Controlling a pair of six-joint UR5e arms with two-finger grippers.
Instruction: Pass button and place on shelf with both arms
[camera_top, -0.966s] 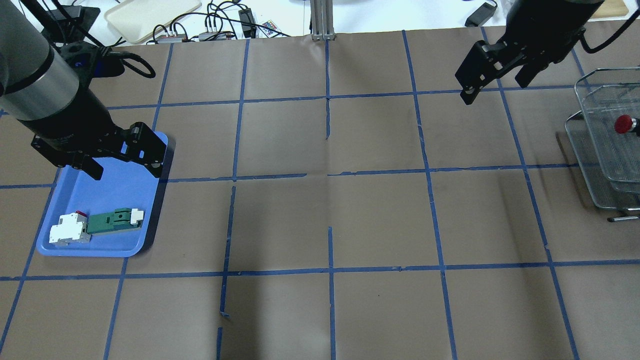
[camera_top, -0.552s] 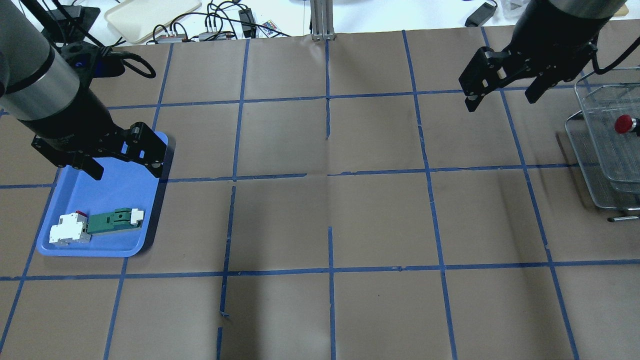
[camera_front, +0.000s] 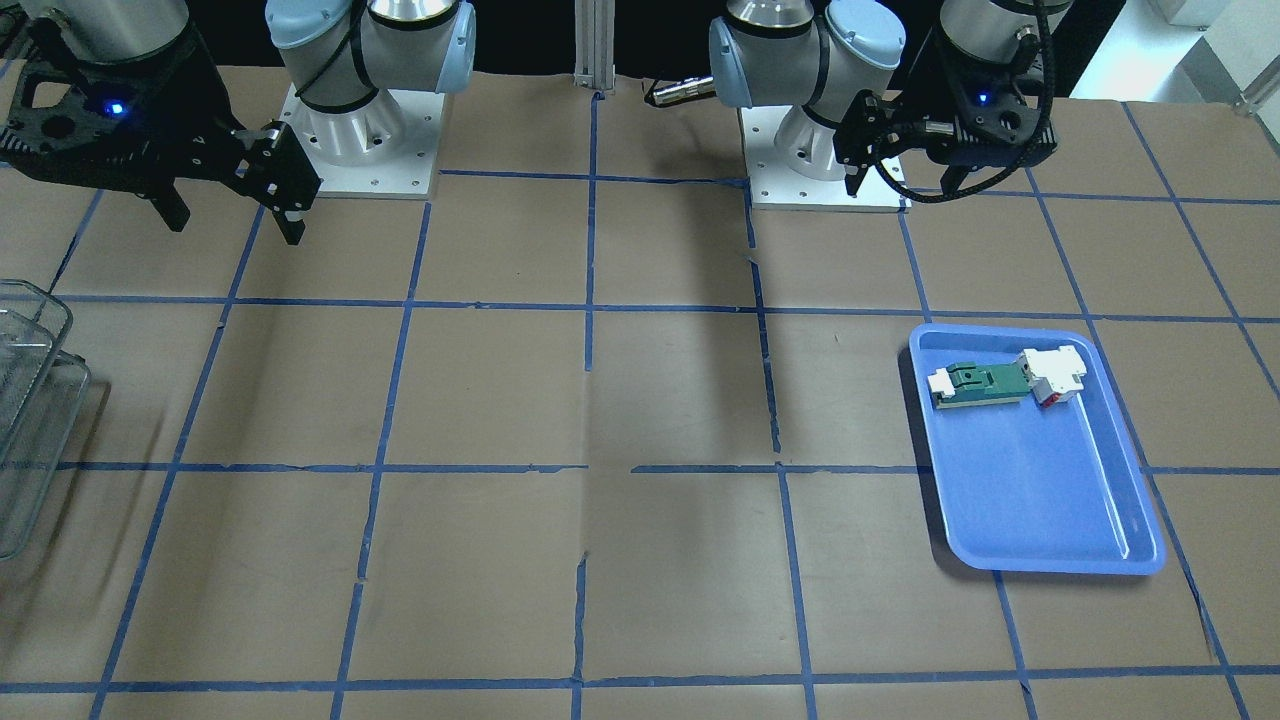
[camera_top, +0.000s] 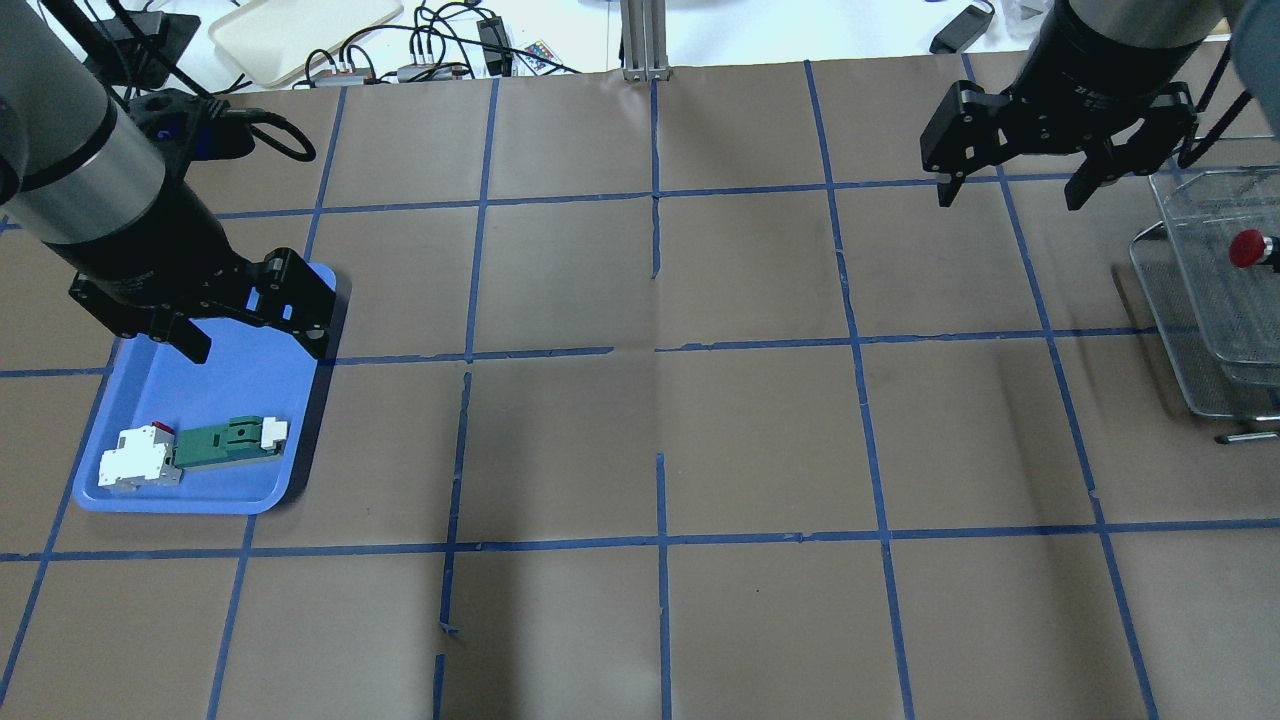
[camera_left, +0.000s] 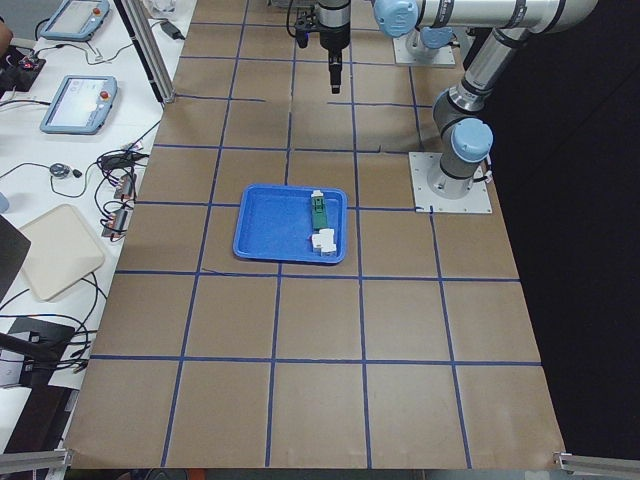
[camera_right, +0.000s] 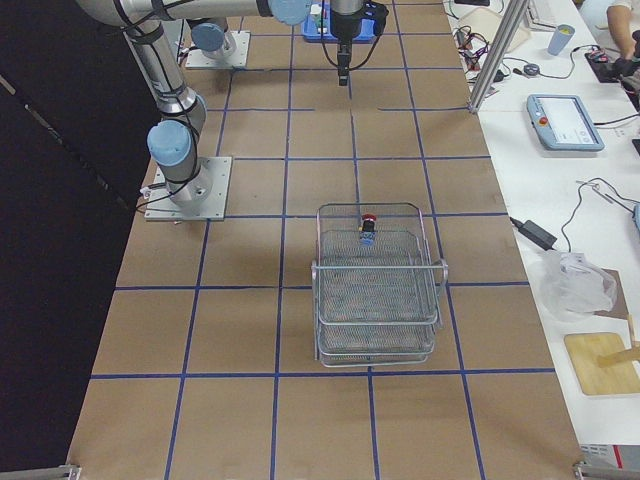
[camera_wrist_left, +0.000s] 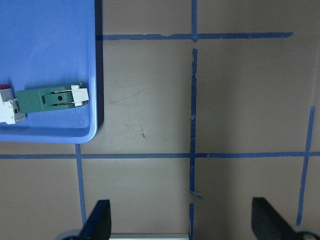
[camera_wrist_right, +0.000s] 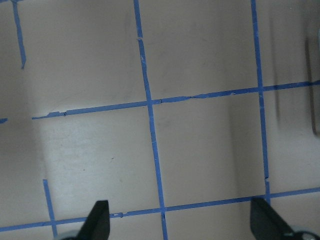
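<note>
The button (camera_top: 1247, 247), red head showing, lies in the top tier of the wire-mesh shelf (camera_top: 1190, 300) at the table's right edge. It also shows in the exterior right view (camera_right: 368, 224), inside the shelf (camera_right: 380, 300). My right gripper (camera_top: 1010, 196) is open and empty, raised above the table to the left of the shelf and apart from it. My left gripper (camera_top: 255, 348) is open and empty, hovering beside the blue tray (camera_top: 235, 390). Both wrist views show wide-apart fingertips (camera_wrist_left: 97, 222) (camera_wrist_right: 97, 220) over bare paper.
The blue tray holds a green-and-white flat part (camera_top: 228, 441) and a white block with a red bit (camera_top: 138, 460). An aluminium post (camera_top: 645, 40), cables and a cream tray (camera_top: 300, 30) lie beyond the far edge. Brown paper with blue tape lines covers the table.
My right gripper has turned about its wrist and shifted a little right, toward the shelf, staying open. The left arm has barely moved. The button stays in the shelf.
</note>
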